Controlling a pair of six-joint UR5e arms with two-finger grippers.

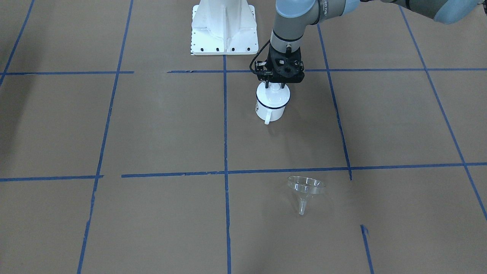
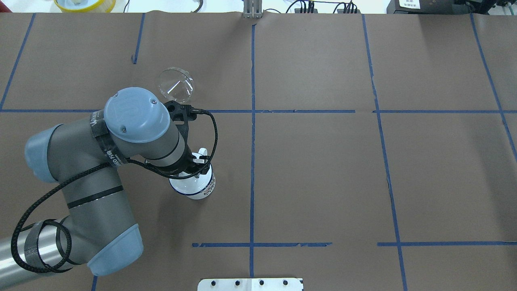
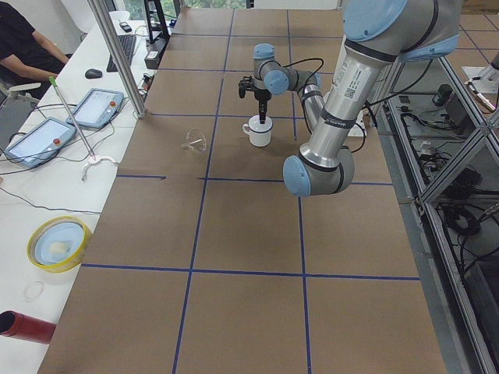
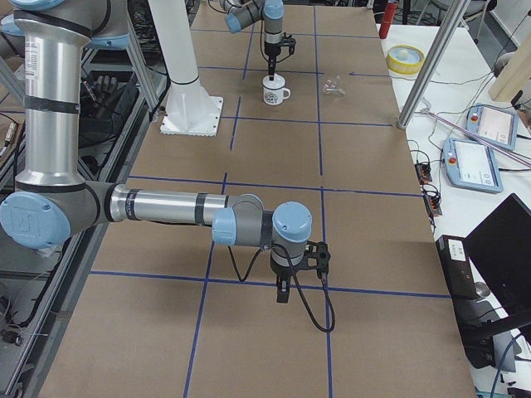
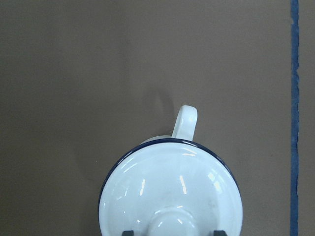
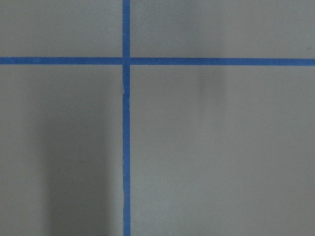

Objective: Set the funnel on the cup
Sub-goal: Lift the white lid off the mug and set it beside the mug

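Left claw (image 1: pixel 274 82) is seen in the front-facing view lowered over the cup (image 1: pixel 271 107). Its fingers are held apart on either side of the knob of a round white lid (image 1: pixel 274 96), which is seated on the cup's blue rim. The cup is stood upright on the tabletop (image 1: pixel 152 125), its handle turned toward the near edge of that view. The funnel (image 1: pixel 305 188) is found well apart from the cup, nearer the camera and slightly to the right. It is rested tilted, with its spout toward the near edge.

From overhead, the cup is partly covered by the left arm, and the funnel is seen on the far side of a blue tape line (image 2: pixel 303 111).

From the right end of the tabletop, the right claw (image 4: pixel 284 292) is seen hung over bare paper at the near end, well apart from the cup. Whether its fingers are apart or together cannot be told.

In the left wrist view, two dark fingertips (image 5: pixel 128 232) are shown flanking the knob, with a gap left on each side.

In the right wrist view, only brown paper and crossed blue tape are shown.
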